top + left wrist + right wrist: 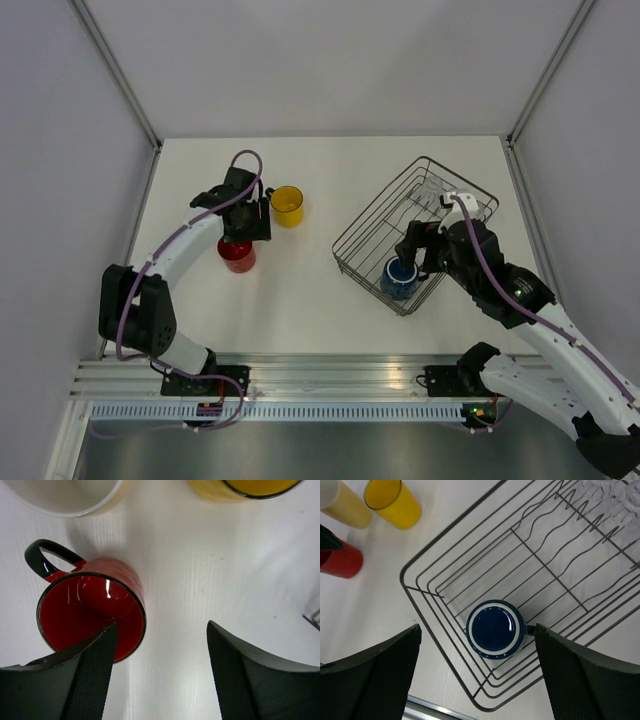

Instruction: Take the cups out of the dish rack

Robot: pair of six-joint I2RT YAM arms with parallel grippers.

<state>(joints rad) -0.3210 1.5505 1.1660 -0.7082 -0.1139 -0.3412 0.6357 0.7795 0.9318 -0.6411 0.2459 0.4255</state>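
Note:
The red cup (92, 612) stands upright on the table. My left gripper (161, 630) is open just above it, with one finger (95, 665) over its rim and nothing between the jaws. A pale yellow cup (65, 495) and a bright yellow cup (245, 489) stand just beyond. The dark blue cup (495, 629) sits upside down in the near corner of the wire dish rack (365, 215). My right gripper (477, 630) hovers open above the blue cup, one finger on each side and clear of it. Clear glass tumblers (615, 490) sit at the rack's far end.
The rack lies at an angle on the right half of the white table (320, 300). The three unloaded cups cluster on the left half. An aluminium rail (330, 365) runs along the near edge, and grey walls enclose the table.

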